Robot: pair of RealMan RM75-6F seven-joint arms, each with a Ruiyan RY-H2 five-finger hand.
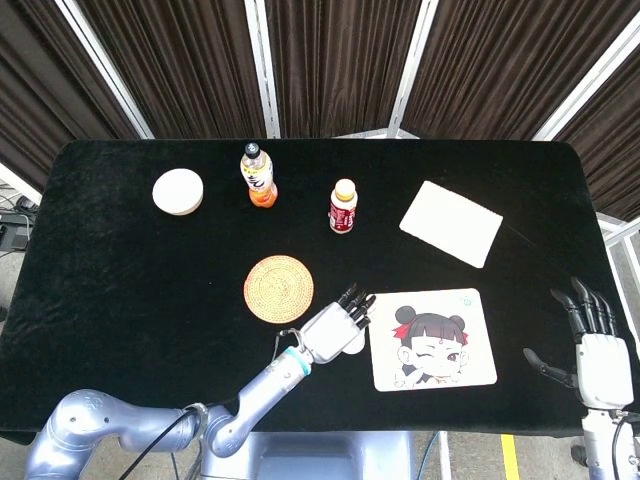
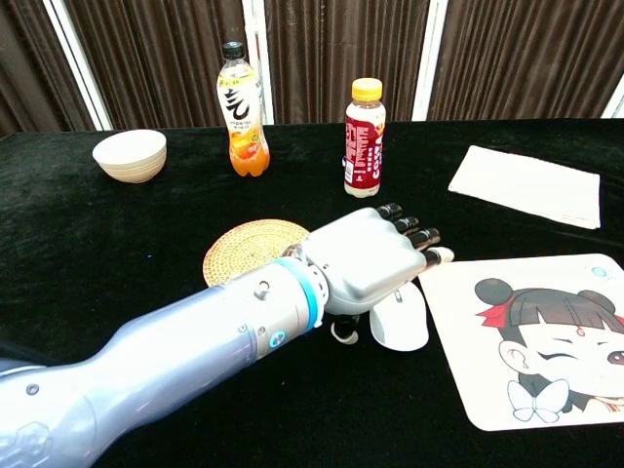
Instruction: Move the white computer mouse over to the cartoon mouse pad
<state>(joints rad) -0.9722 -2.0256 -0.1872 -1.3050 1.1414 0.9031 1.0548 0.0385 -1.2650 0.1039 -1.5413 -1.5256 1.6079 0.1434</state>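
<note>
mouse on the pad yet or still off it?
Off. In the chest view the white mouse sits under the left hand, on black cloth beside the cartoon mouse pad's left edge.

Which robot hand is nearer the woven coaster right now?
The left. The left robot hand sits just to the right of the woven coaster, letting go of the white mouse. The right robot hand hangs open off the table's far right edge.

2 bottles [image 1: 258,175] [image 1: 343,206], 1 bowl [image 1: 178,191], 1 coaster [image 1: 279,288], 1 mouse [image 2: 400,319], 2 pads (1 cartoon [image 1: 431,339], 1 plain [image 1: 451,222]).
</note>
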